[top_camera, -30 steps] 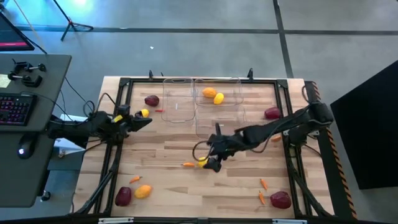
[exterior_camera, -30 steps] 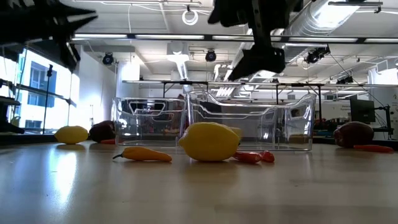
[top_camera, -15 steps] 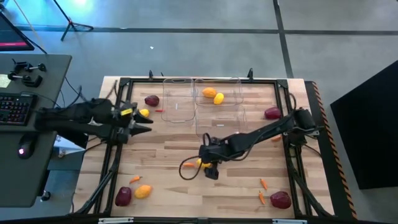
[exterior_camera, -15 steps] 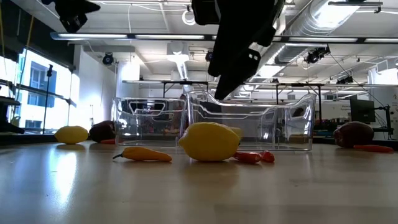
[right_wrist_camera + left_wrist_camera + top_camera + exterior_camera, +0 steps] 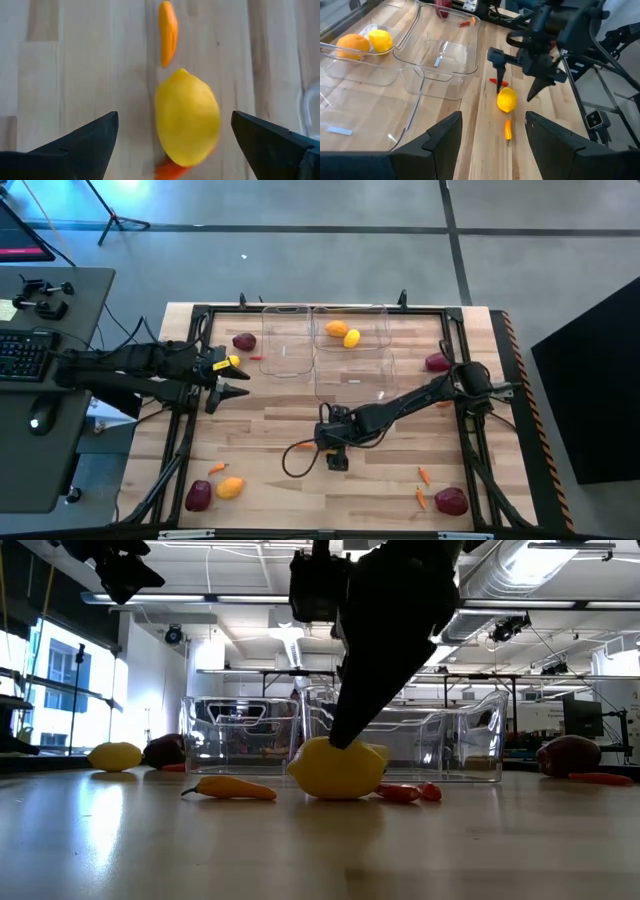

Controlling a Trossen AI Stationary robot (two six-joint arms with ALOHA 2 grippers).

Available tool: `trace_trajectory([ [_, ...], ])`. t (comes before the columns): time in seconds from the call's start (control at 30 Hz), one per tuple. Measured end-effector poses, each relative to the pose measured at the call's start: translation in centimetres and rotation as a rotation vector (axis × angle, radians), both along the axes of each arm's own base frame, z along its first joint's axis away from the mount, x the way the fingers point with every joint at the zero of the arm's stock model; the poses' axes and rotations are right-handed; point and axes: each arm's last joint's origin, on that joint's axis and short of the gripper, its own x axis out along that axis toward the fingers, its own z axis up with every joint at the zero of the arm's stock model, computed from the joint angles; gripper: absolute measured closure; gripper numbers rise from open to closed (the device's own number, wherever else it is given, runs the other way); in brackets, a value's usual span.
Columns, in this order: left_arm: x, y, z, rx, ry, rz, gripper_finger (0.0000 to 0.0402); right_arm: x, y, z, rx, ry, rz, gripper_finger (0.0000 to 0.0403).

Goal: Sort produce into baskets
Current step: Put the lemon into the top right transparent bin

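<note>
Right wrist view: right pincer (image 5: 172,142) spread wide, reaching low, straddling the yellow lemon (image 5: 187,118), gripping nothing.

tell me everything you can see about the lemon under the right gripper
The lemon is a smooth, bright yellow, plastic-looking oval with a small nub at one end. It lies on its side on the wooden table, in front of the clear baskets. An orange pepper lies just past one end, apart from it; a red pepper lies against the other side. The open right gripper straddles it, its fingers not closed on it.
</note>
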Motion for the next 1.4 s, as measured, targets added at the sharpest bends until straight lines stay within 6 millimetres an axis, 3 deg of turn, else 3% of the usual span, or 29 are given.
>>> trace_trajectory([
  [0.17,0.0,0.1,0.0,0.009,-0.001,0.018,0.0197,0.3,0.0,-1.8,-0.046,0.021,-0.046,0.0064],
  [0.37,0.0,0.1,0.2,0.015,-0.021,0.034,0.0197,0.4,-0.1,-1.1,-0.011,0.028,-0.113,0.0155],
  [0.57,-1.1,0.3,4.1,0.05,-0.25,0.06,0.0197,1.8,-0.7,5.9,-0.081,-0.072,-0.082,0.0275],
  [0.7,-1.9,0.5,6.9,0.122,-0.39,0.1,0.0197,2.3,-2.5,11.8,-0.235,-0.152,-0.085,0.029],
  [0.8,-2.1,0.6,7.8,0.15,-0.441,0.133,0.0197,1.5,-4.8,14.6,-0.413,-0.132,-0.152,0.0276],
  [0.93,-2.0,0.6,7.7,0.155,-0.42,0.138,0.0197,-0.3,-9.9,15.8,-0.514,-0.043,-0.283,0.0248],
  [1.07,-1.5,0.6,6.9,0.152,-0.341,0.134,0.0197,-2.8,-15.8,16.7,-0.535,-0.049,-0.386,0.0245],
  [1.23,-0.8,0.6,6.4,0.122,-0.295,0.143,0.0197,-5.5,-23.1,15.4,-0.337,-0.229,-0.621,0.0243],
  [1.4,-0.2,0.6,6.2,0.044,-0.28,0.171,0.0197,-8.2,-27.0,13.5,-0.124,-0.331,-0.889,0.0237],
])
